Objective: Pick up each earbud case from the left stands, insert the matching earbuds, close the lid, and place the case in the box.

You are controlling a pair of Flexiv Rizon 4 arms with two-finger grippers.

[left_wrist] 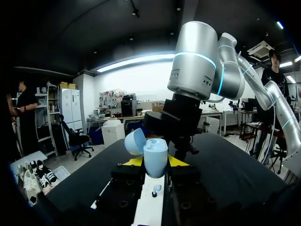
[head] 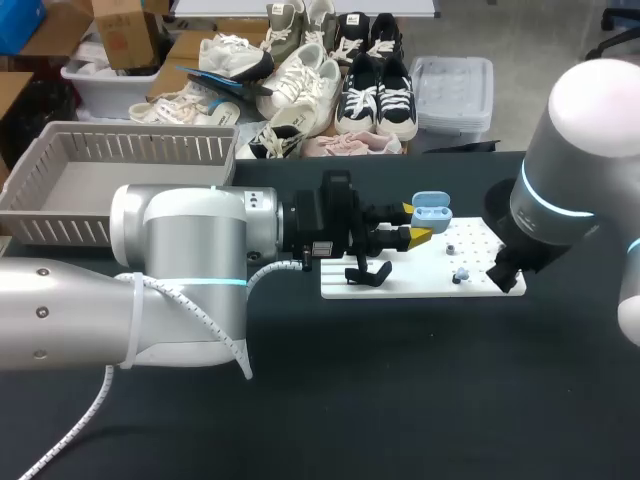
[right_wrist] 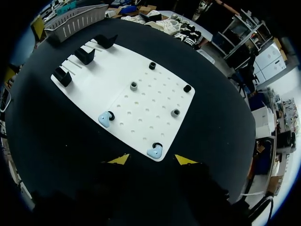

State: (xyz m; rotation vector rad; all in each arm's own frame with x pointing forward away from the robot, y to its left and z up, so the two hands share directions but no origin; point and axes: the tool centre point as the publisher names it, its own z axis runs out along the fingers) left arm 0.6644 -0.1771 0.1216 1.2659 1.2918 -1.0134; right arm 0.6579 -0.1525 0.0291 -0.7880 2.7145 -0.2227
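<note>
Left gripper (left_wrist: 155, 161): closed on the light blue earbud case (left_wrist: 155, 155), one yellow tip pressed to each side of its body.
Earbud case: held upright above the white board (head: 420, 275), clear of it, its lid (left_wrist: 135, 141) swung open to one side.
Left arm: comes in from the left and reaches across the middle of the black table (head: 400, 400); the case (head: 431, 211) shows just past its yellow tips (head: 418, 222).
Right gripper (right_wrist: 151, 159): fingers apart with nothing between them, hanging over the near edge of the board (right_wrist: 141, 94).
Earbuds: two light blue ones sit on the board's pegged half, one earbud (right_wrist: 154, 151) under the right gripper at the board's edge, the other earbud (right_wrist: 105, 118) further along that same edge.
Pegs: four small round ones (right_wrist: 134, 86) stand bare among the board's holes.
Stands: three black ones (right_wrist: 84, 55) in a row at the board's far end, none carrying a case.
Basket (head: 120, 150): grey, slatted, on the table's far left, well apart from the board.
</note>
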